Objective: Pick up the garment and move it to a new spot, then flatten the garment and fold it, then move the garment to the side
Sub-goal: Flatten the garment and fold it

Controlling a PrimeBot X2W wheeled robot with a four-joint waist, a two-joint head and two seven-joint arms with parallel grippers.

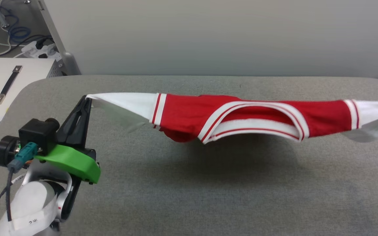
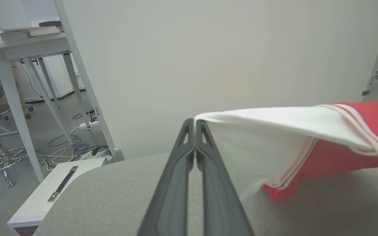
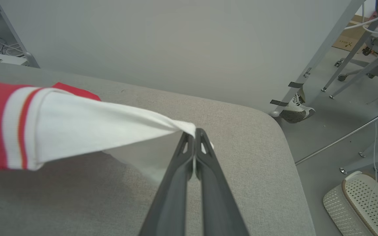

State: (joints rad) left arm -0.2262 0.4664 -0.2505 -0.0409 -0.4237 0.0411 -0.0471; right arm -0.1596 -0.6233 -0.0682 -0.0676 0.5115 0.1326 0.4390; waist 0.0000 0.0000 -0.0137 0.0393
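Observation:
The garment point(image 1: 189, 114), a red shirt with white sleeves and red-white striped trim, hangs stretched above the grey table point(image 1: 189, 183), neckline facing me. At the left, my left gripper point(image 1: 85, 98) is shut on the tip of one white sleeve point(image 2: 258, 144); in the left wrist view its tips point(image 2: 194, 123) pinch the sleeve's edge. The opposite white sleeve point(image 1: 376, 113) runs off the right edge of the head view. In the right wrist view my right gripper point(image 3: 195, 132) is shut on that sleeve's point(image 3: 87, 127) pulled-out tip.
A pale partition wall point(image 1: 208, 36) stands behind the table's far edge. A white box with a handle point(image 1: 10, 82) and cables lie on the floor at the left. A person's shoe point(image 3: 295, 111) and a white perforated basket point(image 3: 363, 203) are on the floor past the right corner.

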